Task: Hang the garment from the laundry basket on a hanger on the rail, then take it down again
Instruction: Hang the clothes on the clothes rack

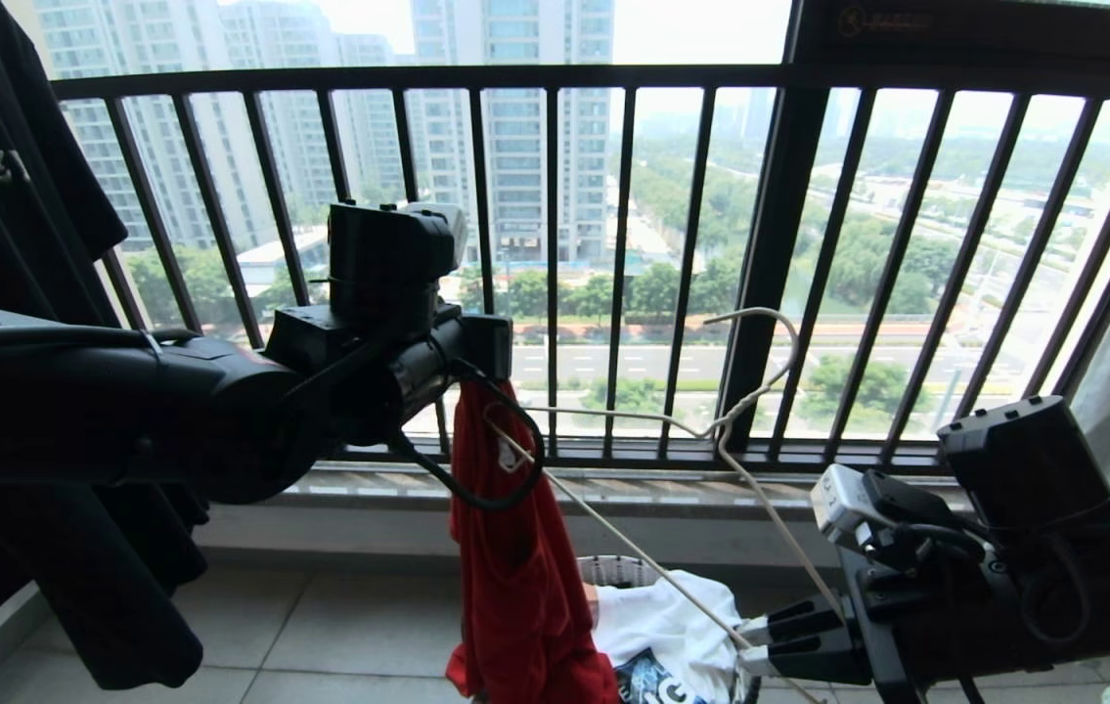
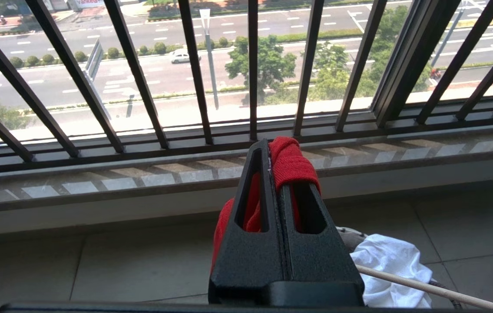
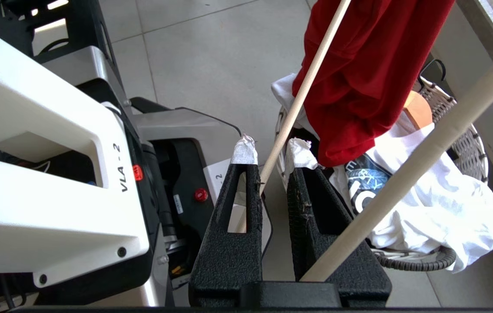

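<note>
- Left hand (image 2: 279, 174) is pressed together on a bunched fold of the garment (image 1: 515, 567), holding it up in front of the window railing (image 1: 555, 244); the rest hangs straight down from the pinch.
- Right hand (image 3: 268, 152) pinches one thin arm of the hanger (image 1: 711, 430) between its taped fingertips (image 3: 243, 150), low and to the right, with the hanger's hook pointing up.
- One end of the hanger sits right at the cloth near my left hand; whether it is inside the neck I cannot tell.
- I judge the garment light, soft and limp, so it will sag and slip off a tilted wire. Best hold: the collar or shoulder seam.
- I expect the hanger to flex and swing, being thin wire.
- Bright red knit, creased, its lower hem dangling over the laundry basket (image 3: 463, 143), which holds a white printed shirt (image 3: 437, 208).
</note>
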